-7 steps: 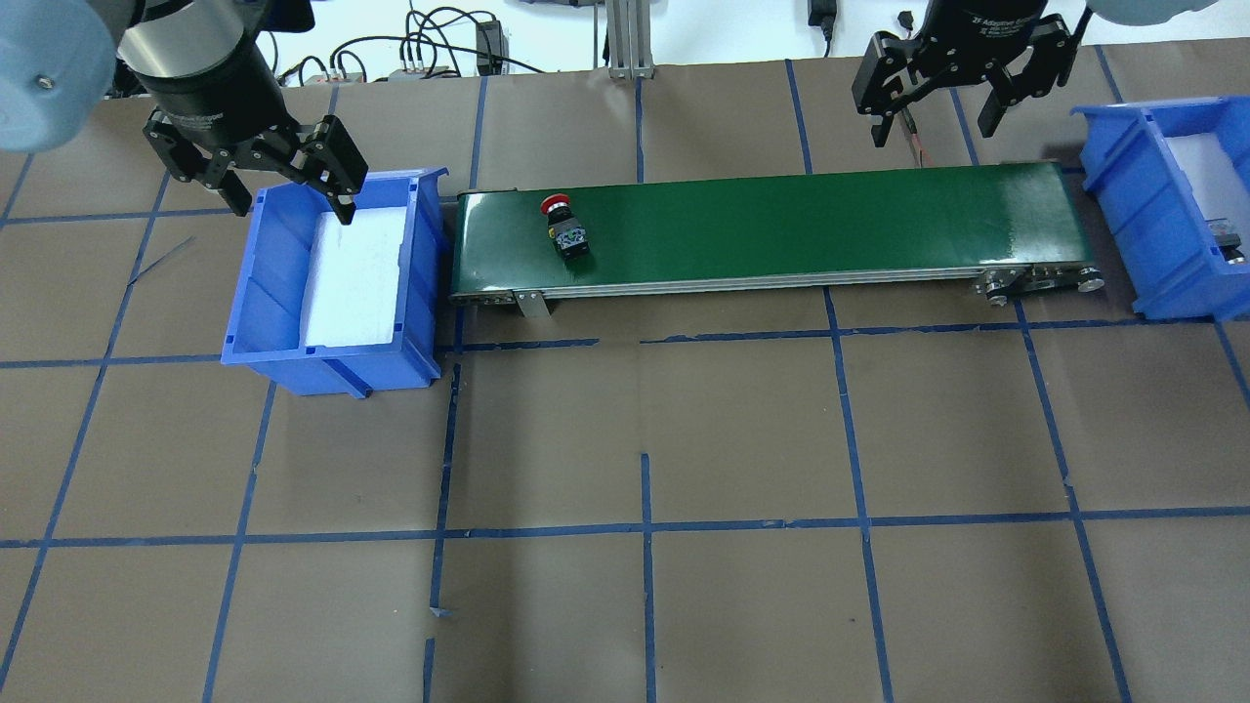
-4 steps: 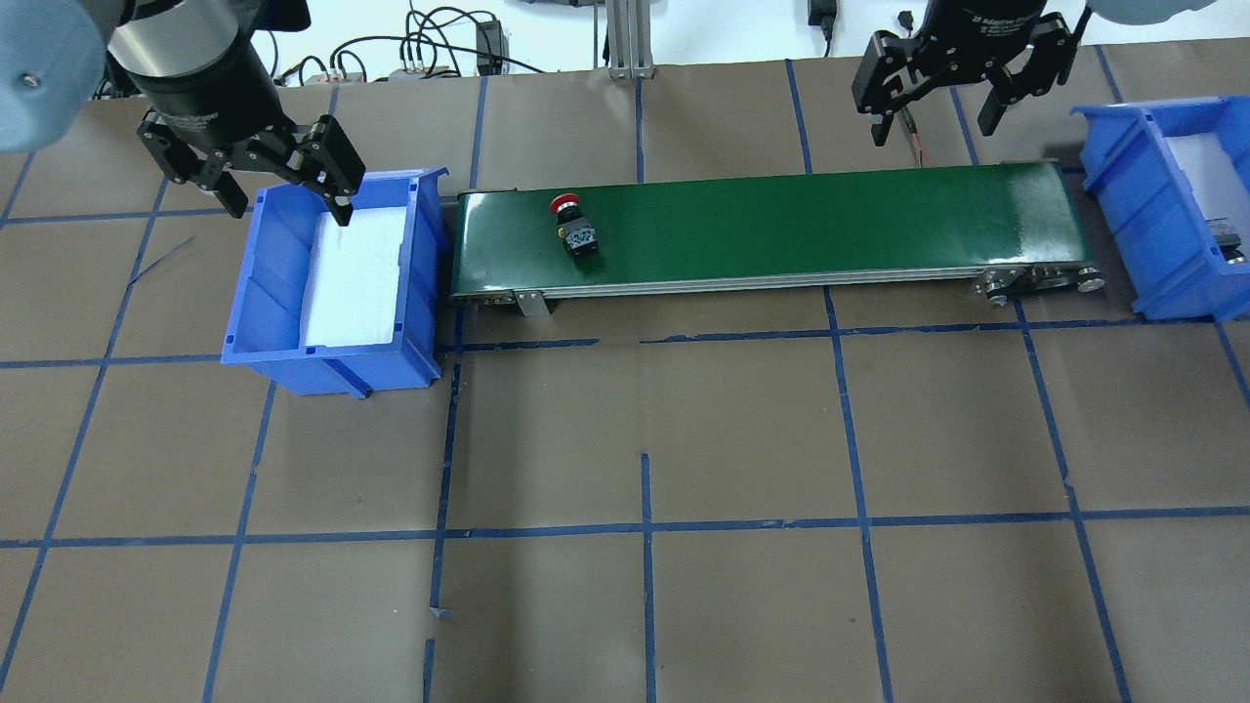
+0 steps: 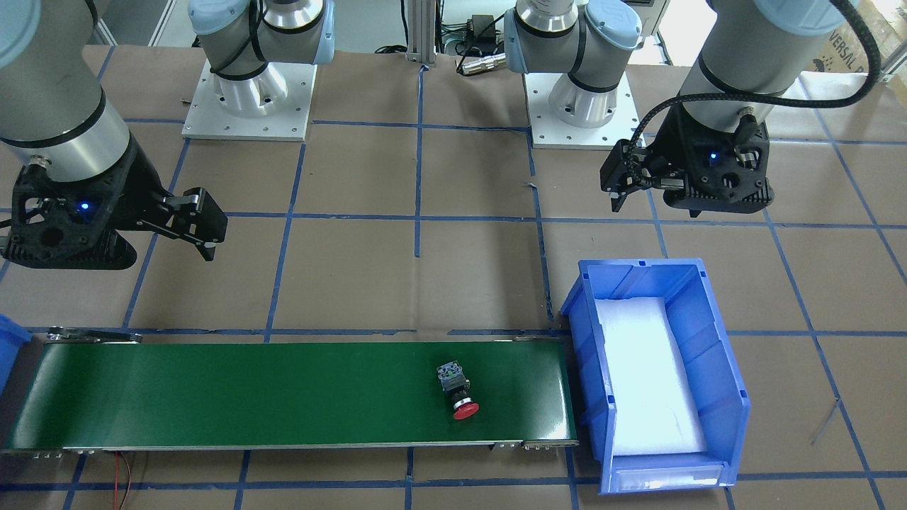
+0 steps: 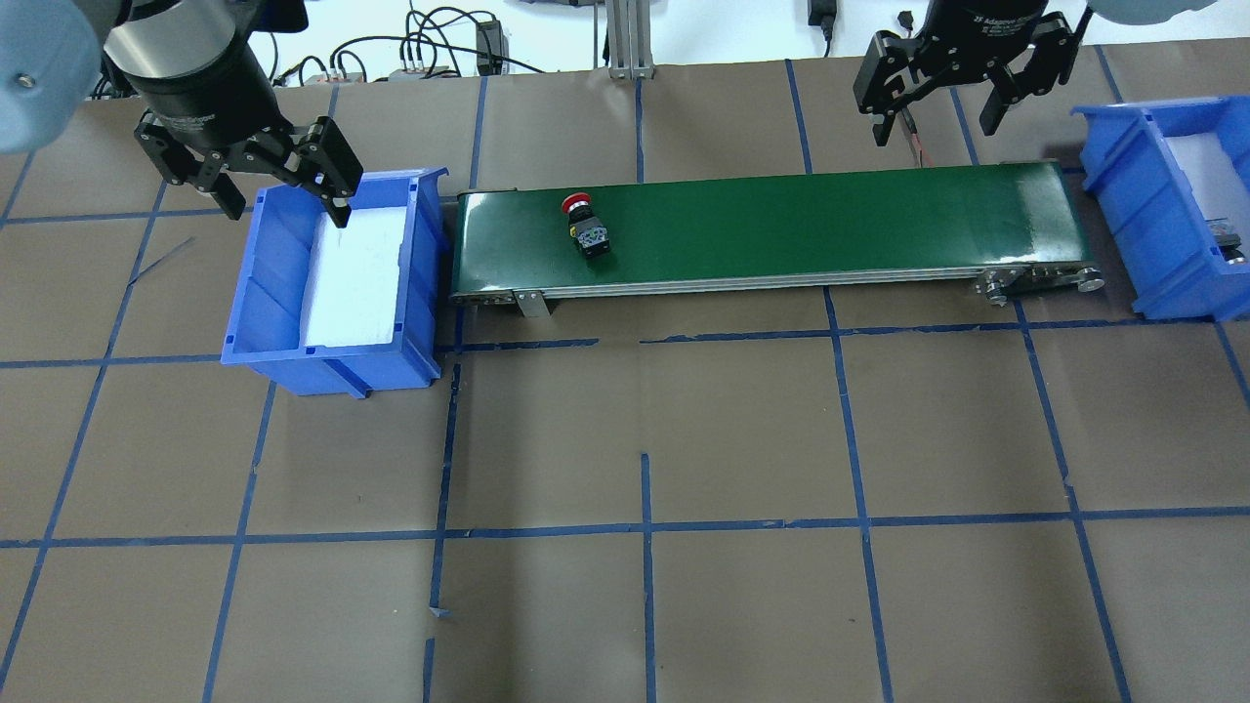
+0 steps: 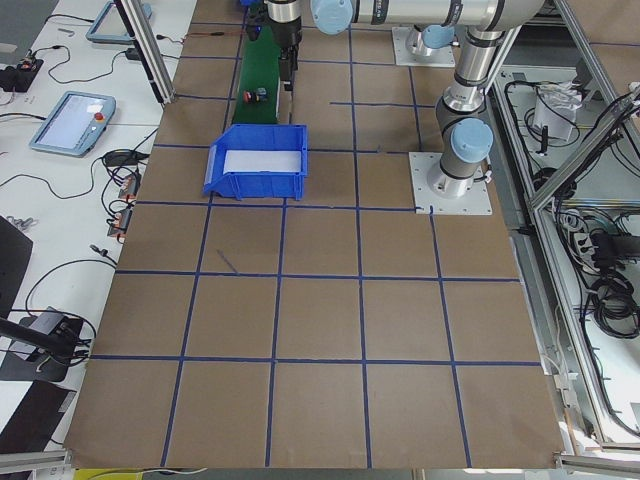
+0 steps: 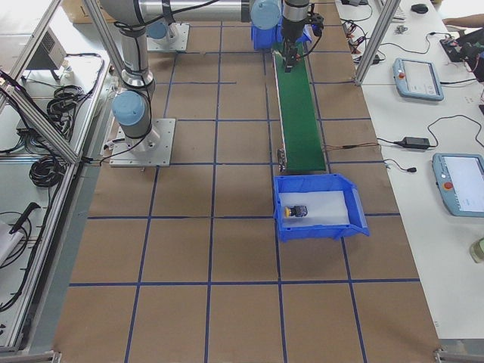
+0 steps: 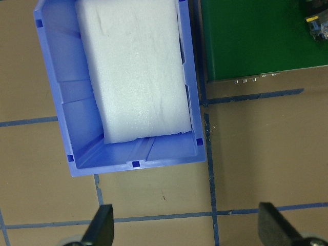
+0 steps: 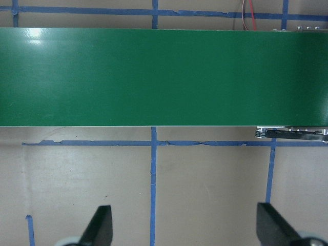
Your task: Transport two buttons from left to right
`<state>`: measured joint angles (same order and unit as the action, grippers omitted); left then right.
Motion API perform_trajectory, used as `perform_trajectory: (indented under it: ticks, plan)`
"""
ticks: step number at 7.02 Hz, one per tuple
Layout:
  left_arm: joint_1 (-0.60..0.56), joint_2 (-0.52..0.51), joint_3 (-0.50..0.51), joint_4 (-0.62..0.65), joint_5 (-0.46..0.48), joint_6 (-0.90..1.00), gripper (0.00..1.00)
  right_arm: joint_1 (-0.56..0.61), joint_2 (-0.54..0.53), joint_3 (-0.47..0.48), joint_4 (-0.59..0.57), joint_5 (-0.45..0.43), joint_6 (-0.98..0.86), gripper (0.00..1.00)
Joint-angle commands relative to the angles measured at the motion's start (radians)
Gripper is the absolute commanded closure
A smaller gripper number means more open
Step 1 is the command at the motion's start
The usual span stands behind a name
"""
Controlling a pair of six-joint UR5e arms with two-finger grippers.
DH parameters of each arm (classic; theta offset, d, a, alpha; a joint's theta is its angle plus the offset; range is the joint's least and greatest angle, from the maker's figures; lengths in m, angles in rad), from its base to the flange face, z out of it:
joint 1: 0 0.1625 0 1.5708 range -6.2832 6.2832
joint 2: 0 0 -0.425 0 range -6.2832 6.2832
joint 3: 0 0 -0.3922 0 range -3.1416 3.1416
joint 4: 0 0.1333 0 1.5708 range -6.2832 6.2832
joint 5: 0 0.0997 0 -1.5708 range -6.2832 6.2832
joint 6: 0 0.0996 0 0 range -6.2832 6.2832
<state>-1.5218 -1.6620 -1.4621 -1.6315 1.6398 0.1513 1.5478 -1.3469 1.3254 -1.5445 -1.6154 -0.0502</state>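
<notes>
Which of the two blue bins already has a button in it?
The bin on the robot's right: a yellow-capped button lies on its foam. The left bin holds only white foam; the red button is on the conveyor.

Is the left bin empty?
Empty. Inside the left bin only white foam shows; the red button lies on its side on the belt.

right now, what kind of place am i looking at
Most likely a robotics lab or test cell: two arm bases bolted to a taped-grid table, a small green conveyor running between blue bins, and teach pendants lying beside it.
</notes>
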Motion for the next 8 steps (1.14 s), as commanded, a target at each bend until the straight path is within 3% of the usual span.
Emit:
perform_trajectory:
  ticks: [1, 8]
  plan:
    - [0.0, -0.002, -0.003, 0.002, 0.0, 0.001, 0.0, 0.0, 0.002, 0.0, 0.0, -0.001, 0.0, 0.0]
    - [-0.001, 0.005, -0.027, 0.01, -0.002, -0.058, 0.0, 0.0, 0.002, 0.0, -0.002, -0.003, -0.002, 0.0]
